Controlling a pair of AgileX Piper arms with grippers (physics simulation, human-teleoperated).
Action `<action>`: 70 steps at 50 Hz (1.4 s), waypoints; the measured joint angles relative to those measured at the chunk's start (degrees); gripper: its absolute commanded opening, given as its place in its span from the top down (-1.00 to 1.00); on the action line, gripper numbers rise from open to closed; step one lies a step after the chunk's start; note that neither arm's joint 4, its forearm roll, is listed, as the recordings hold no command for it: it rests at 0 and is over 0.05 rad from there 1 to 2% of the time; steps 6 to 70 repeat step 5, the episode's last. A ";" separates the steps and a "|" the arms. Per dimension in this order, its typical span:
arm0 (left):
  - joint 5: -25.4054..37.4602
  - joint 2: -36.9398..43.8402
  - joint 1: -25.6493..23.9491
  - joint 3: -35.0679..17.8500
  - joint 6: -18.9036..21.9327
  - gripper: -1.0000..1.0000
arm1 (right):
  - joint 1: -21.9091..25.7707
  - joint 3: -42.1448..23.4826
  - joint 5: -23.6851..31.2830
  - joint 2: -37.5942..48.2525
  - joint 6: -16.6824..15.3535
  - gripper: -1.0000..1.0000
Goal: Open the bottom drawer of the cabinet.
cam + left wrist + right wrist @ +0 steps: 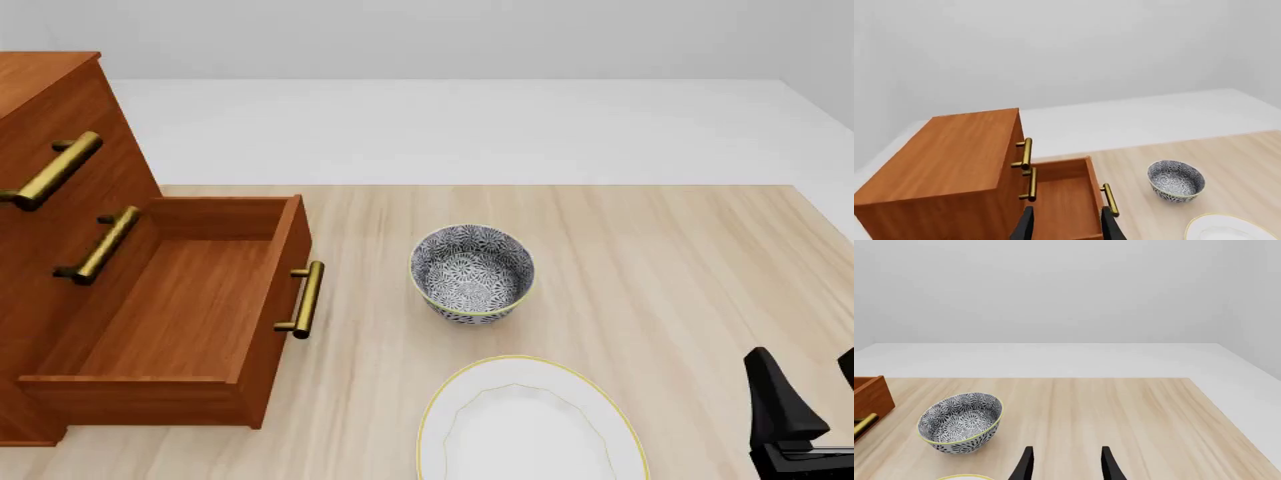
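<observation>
The cabinet (40, 100) stands at the table's left side, reddish-brown with brass bar handles. Its bottom drawer (174, 310) is pulled far out toward the bowl, showing an empty wooden inside and its brass handle (304, 298) on the front. In the left wrist view the cabinet (954, 155) and the drawer (1064, 195) lie below my left gripper (1067, 227), which is open and holds nothing; this gripper is out of the front view. My right gripper (811, 385) hovers open at the near right corner, far from the cabinet, also seen as the right gripper (1066, 465).
A patterned bowl (471, 272) sits just right of the drawer front. A white plate (527, 430) with a yellow rim lies nearer to me, below the bowl. The two upper drawers are shut. The light wooden table (667, 260) extends to the right.
</observation>
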 measured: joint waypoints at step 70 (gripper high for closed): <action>0.31 -0.54 1.22 -0.63 0.55 -1.00 | 0.00 0.00 0.00 0.00 0.00 -1.00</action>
